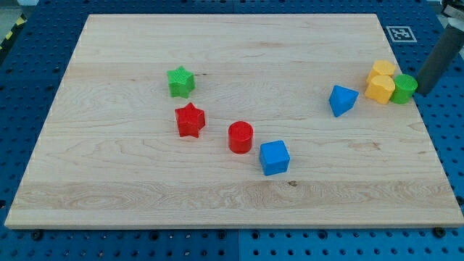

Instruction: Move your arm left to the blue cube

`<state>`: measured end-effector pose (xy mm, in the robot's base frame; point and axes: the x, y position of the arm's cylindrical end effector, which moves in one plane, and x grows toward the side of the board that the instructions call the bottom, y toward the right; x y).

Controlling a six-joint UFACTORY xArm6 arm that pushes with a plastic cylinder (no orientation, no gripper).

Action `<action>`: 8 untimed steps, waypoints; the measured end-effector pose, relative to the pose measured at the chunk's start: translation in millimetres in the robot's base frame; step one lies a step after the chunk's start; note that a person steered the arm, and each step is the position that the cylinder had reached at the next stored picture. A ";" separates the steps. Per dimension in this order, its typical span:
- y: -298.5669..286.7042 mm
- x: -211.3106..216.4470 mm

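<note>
tabletop point(217, 29): a pale wooden board lying on a blue perforated base, with blocks scattered over it.
rod point(440, 54): dark and straight, it comes in from the view's upper right corner, slanting down toward the board's right edge.
my tip point(420, 90): the lower end sits at the far right of the board, just beside the green cylinder, on its right; i cannot tell whether the two touch.
tool state: it is a bare rod with nothing to open or close, and it has hold of nothing.
blue cube point(275, 157): low in the middle of the board, well apart from my tip, far to the view's left and lower.
red cylinder point(240, 137): just beside the blue cube, up and to its left.
red star point(190, 119): left of the red cylinder.
green star point(180, 81): above the red star.
blue wedge-like block point(342, 100): right of centre, between the blue cube and the right-hand cluster.
yellow blocks point(380, 81): two, packed together against the green cylinder.
green cylinder point(404, 88): at the right end of that cluster.
</note>
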<state>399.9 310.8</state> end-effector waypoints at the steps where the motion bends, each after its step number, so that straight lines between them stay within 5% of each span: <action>1: -1.7 0.0; 4: -9.3 7.4; 6: -21.3 119.7; 8: -129.2 177.3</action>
<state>577.2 181.5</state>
